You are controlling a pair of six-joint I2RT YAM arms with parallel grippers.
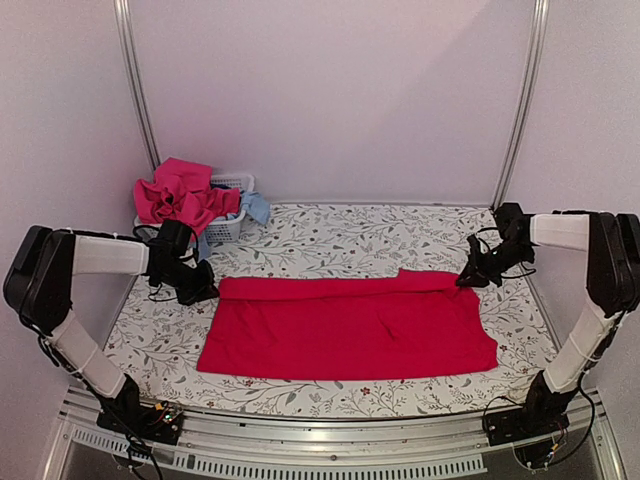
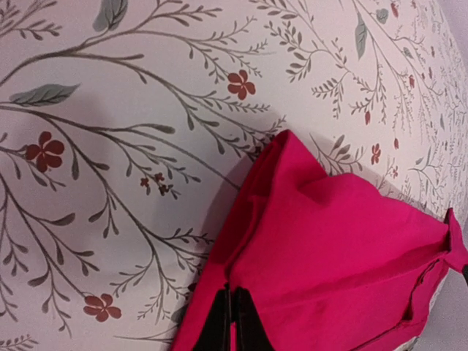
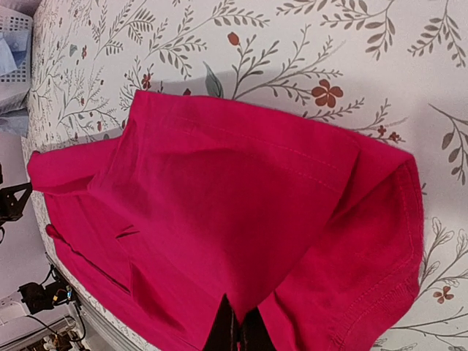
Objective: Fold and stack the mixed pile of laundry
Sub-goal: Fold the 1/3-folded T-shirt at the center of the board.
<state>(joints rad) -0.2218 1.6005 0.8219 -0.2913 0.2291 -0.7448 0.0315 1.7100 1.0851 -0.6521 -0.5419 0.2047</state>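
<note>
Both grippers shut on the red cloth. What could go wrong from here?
The left gripper and right gripper pinch only corner bits of the red cloth; either may slip. Its far edge lies doubled unevenly, so the fold may skew. The basket stands near the left gripper; a swing might bump it.

Top camera sits high behind the near edge of the floral table (image 1: 300,240), looking down and forward over its whole top; both wrist cameras hang close over the red garment (image 1: 350,325), left at its far-left corner, right at its far-right corner, patches the top view also covers.
</note>
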